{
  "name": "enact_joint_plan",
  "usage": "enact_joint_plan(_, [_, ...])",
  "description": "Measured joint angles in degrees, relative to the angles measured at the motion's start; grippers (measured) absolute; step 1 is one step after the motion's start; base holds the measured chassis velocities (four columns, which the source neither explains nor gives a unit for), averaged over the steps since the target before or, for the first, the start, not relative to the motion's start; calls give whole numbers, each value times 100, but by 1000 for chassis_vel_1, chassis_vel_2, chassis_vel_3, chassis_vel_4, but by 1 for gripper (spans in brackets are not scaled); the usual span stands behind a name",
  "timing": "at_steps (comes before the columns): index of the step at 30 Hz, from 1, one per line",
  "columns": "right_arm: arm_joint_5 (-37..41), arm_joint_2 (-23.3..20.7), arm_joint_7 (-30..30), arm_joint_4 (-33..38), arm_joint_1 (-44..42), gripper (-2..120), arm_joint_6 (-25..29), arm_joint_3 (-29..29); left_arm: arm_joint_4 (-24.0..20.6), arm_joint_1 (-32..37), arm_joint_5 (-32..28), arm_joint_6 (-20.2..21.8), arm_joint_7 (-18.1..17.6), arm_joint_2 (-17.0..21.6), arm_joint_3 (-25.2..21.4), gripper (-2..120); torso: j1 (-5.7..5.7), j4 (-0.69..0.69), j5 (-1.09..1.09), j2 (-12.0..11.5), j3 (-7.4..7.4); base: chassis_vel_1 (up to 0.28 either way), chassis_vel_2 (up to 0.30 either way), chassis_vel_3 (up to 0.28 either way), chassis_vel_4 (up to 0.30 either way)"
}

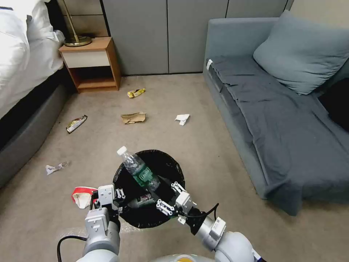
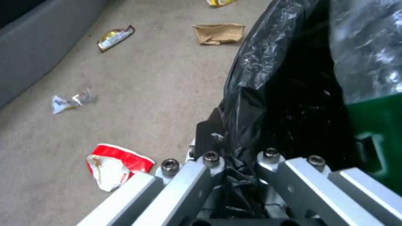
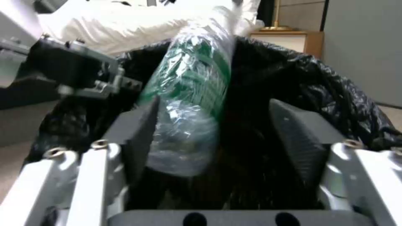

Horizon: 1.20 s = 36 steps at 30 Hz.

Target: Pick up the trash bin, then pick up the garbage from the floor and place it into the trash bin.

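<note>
Carpet floor lies between a bed and a grey sofa, and the trash bin sits in the foreground with its black bag hiding its white body. The left end effector is clamped on the bag-covered rim at the bin's left side. The right end effector hovers over the bin's mouth with its fingers apart; a clear bottle with a green label leans between them, neck up and out over the rim (its base is lost in the dark bag, so whether the pads touch it is hard to tell). A second bottle lies inside the bin, barely visible. Litter on the floor includes a red-white wrapper just left of the bin, a brown paper bag, crumpled white paper and a yellow wrapper.
</note>
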Motion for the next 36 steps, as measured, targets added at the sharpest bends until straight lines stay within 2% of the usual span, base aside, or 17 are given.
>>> enact_joint_plan(2, [-4,-16,0,6,-10,72,5,6,1,-7,-7,2,1,1,-8,1,0,0,0,0,0,0,0,0,0])
enact_joint_plan(6, [-26,-79,-1,88,-66,92,35,62,10,-57,-59,29,2,14,-62,1,0,0,0,0,0,0,0,0,0])
enact_joint_plan(9, [-35,-148,-4,192,-118,99,60,118,62,-85,-81,39,9,28,-101,1,0,0,0,0,0,0,0,0,0])
enact_joint_plan(16, [-110,-318,5,545,-240,100,149,312,208,-164,-95,56,8,44,-130,1,0,0,1,0,0,0,0,0,0])
enact_joint_plan(24, [-240,-199,259,1123,-265,100,243,581,352,-207,-89,63,12,46,-139,1,0,0,0,0,0,0,0,0,0])
enact_joint_plan(29, [-253,-44,625,1707,-281,100,242,868,403,-205,-83,63,12,43,-166,1,0,0,0,0,0,0,0,0,0])
enact_joint_plan(32, [-353,85,1080,2084,-431,100,247,1141,441,-184,-82,63,13,73,-199,1,0,0,0,0,0,0,0,0,0])
enact_joint_plan(36, [-610,293,1334,2243,-740,100,399,1411,470,-191,-81,55,14,82,-228,1,0,0,0,0,0,0,0,0,0])
